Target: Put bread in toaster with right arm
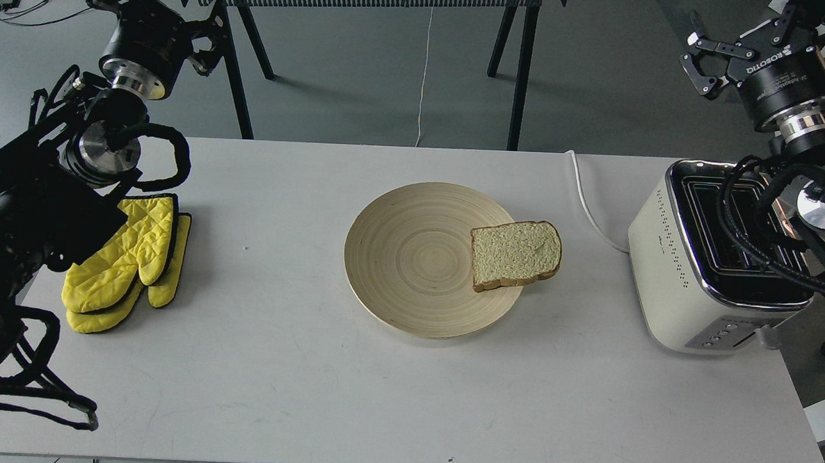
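Up at the far right corner, the right arm's black two-finger gripper (698,63) marked "ROBOTIQ" in white is hovering above the floor beyond the white bench (308,394), its jaws standing wide with nothing between them. Smaller lettering on its body is too fine to read. Just below and nearer than those jaws, the cream-white boxy toaster (696,272) with the chrome top is sitting on the bench's right end, both black slots showing no bread, its white cord (588,204) trailing off to the back. The arm's cables are crossing over the toaster's top. Well below and left of the right jaws, the pale speckled slice of bread (516,255) with brown crust is lying flat, half on the right rim of the round light wooden plate (411,259). At the far left, the left arm's gripper (205,41) is dark; I cannot tell how its jaws are standing. Nearer than it, a pair of yellow quilted oven mitts (129,261) is lying on the bench.
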